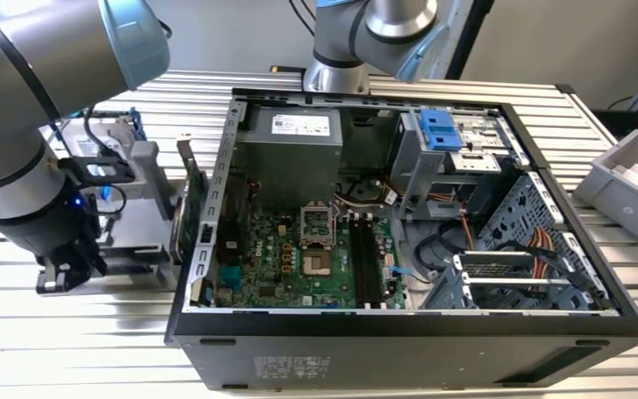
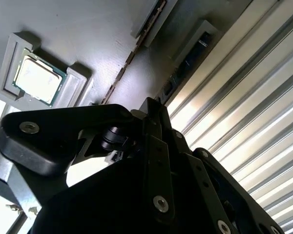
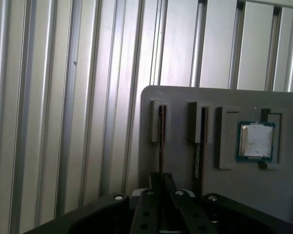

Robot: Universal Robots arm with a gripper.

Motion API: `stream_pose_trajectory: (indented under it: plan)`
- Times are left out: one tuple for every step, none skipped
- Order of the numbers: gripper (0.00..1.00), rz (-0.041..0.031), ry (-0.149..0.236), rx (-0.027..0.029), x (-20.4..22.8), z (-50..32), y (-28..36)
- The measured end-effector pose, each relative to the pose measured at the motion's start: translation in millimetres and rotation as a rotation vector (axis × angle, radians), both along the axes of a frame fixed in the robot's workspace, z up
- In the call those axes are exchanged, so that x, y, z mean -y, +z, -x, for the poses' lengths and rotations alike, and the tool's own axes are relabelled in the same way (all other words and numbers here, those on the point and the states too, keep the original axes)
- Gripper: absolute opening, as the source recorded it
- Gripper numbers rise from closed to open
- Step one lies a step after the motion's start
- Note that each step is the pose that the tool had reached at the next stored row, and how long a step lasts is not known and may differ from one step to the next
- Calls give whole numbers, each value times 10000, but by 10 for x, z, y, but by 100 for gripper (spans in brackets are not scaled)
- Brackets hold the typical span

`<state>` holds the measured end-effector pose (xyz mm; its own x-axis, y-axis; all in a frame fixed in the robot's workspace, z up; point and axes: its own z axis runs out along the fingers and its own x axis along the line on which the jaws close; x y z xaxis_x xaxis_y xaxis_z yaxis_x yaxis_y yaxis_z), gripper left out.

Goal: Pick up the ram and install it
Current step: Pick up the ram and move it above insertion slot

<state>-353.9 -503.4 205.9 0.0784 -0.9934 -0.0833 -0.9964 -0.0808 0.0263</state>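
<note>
The ram [image 3: 161, 141] is a thin stick seen edge-on, standing in a slot of a grey holder tray [image 3: 185, 97]. My gripper [image 3: 161, 184] sits over that slot with its fingers drawn close on either side of the stick, shut on it. In the second wrist view the ram [image 2: 132, 53] shows as a thin dark line running up to the gripper [image 2: 154, 105]. In the exterior view the gripper [image 1: 70, 270] hangs low at the left of the open computer case [image 1: 408, 332]. The motherboard's long black slots [image 1: 369, 258] lie inside the case.
A second stick [image 3: 201, 141] stands in the neighbouring slot, and a processor chip [image 3: 256, 141] lies in a tray pocket beyond it. A green card [image 1: 192, 216] stands just outside the case's left wall. A grey bin [image 1: 635, 179] sits at the exterior view's right.
</note>
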Motion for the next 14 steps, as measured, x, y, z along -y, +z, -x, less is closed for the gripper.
stream_pose_trajectory:
  plan:
    - [0,0,1,0,0,0,13]
    - [0,-1,0,1,0,1,23]
    - [0,-1,0,1,0,2,31]
    - [0,0,0,2,0,2,37]
    - [0,-1,0,3,0,3,48]
    - [0,-1,0,2,0,3,64]
    - [0,-1,0,1,0,3,81]
    - [0,-1,0,0,0,3,97]
    - [0,-2,0,1,0,3,108]
    - [0,-1,0,0,0,3,116]
    - [0,-1,0,1,0,3,123]
    - [0,-2,0,2,0,3,129]
    - [0,0,-1,1,0,3,137]
    - [0,-2,0,1,0,3,144]
